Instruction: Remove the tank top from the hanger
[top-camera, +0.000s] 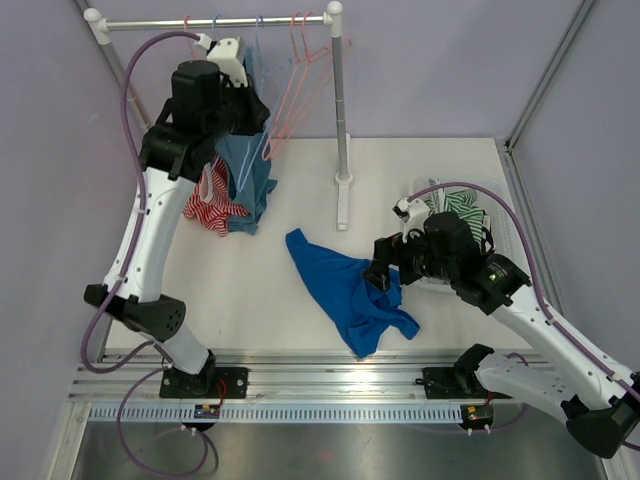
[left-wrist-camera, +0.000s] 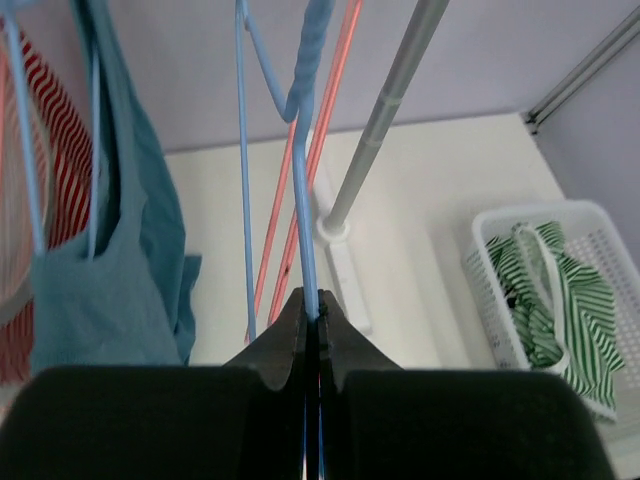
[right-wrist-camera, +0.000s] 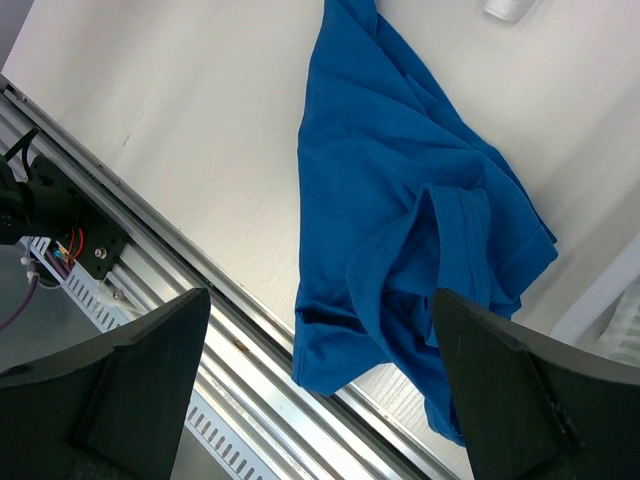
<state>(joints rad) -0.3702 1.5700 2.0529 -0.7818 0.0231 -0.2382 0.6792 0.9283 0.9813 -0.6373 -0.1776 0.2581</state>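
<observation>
A bright blue tank top (top-camera: 345, 285) lies crumpled on the table near the front edge, off any hanger; it fills the right wrist view (right-wrist-camera: 400, 210). My right gripper (top-camera: 385, 278) hangs open and empty well above its right side (right-wrist-camera: 320, 292). My left gripper (top-camera: 250, 90) is raised at the clothes rack and is shut on the thin wire of a bare blue hanger (left-wrist-camera: 303, 200), which runs between the closed fingers (left-wrist-camera: 315, 308). A teal tank top (left-wrist-camera: 100, 290) still hangs on another blue hanger to the left (top-camera: 245, 175).
A red-and-white striped garment (top-camera: 212, 205) hangs beside the teal one. Pink hangers (top-camera: 298, 60) hang on the rail (top-camera: 150, 22). The rack's upright pole (top-camera: 341, 100) stands mid-table. A white basket (left-wrist-camera: 590, 215) with a green striped garment (top-camera: 462, 208) sits at the right.
</observation>
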